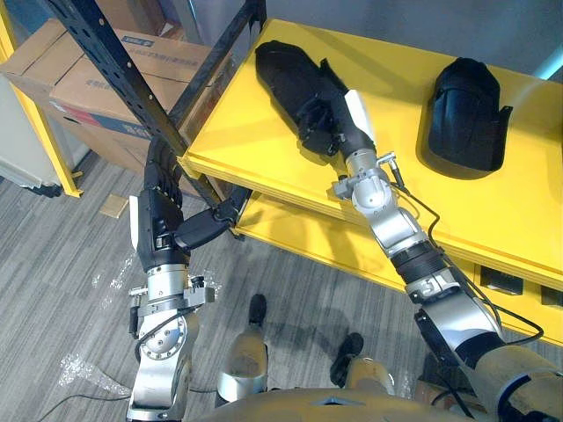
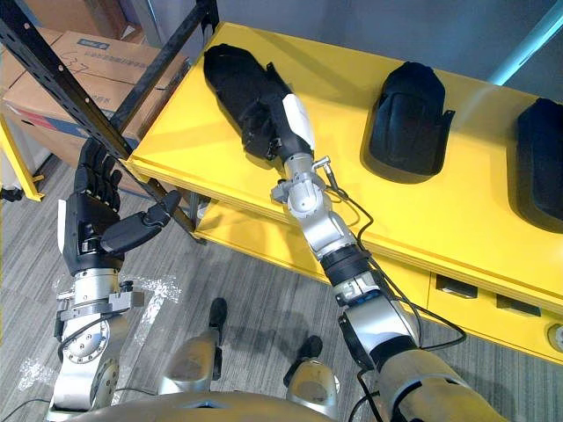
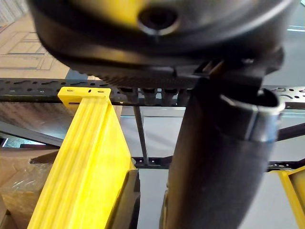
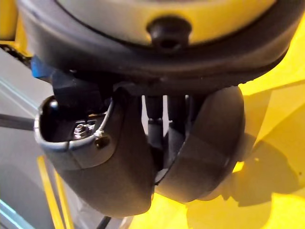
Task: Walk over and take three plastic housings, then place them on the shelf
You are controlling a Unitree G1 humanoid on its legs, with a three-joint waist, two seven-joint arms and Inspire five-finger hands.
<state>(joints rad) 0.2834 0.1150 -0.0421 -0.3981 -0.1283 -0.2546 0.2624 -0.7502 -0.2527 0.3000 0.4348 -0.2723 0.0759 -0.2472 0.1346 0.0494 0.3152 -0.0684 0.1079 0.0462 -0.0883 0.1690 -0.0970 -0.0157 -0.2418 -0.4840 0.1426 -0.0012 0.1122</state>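
Observation:
Three black plastic housings lie on the yellow shelf top point(image 1: 255, 149). My right hand point(image 1: 322, 121) rests on the near end of the leftmost housing point(image 1: 286, 66), fingers curled round it. In the right wrist view its thumb point(image 4: 105, 162) closes against a dark rounded part. The second housing point(image 2: 409, 119) lies to the right, and a third housing point(image 2: 541, 158) sits at the right edge. My left hand point(image 1: 158, 215) is raised below the shelf's left corner, fingers straight and thumb out, holding nothing.
A black perforated rack upright point(image 1: 114, 79) slants past the left hand. Cardboard boxes point(image 1: 79, 79) stand behind it at the left. A lower yellow shelf point(image 1: 299, 233) runs under the top one. Grey plank floor lies below.

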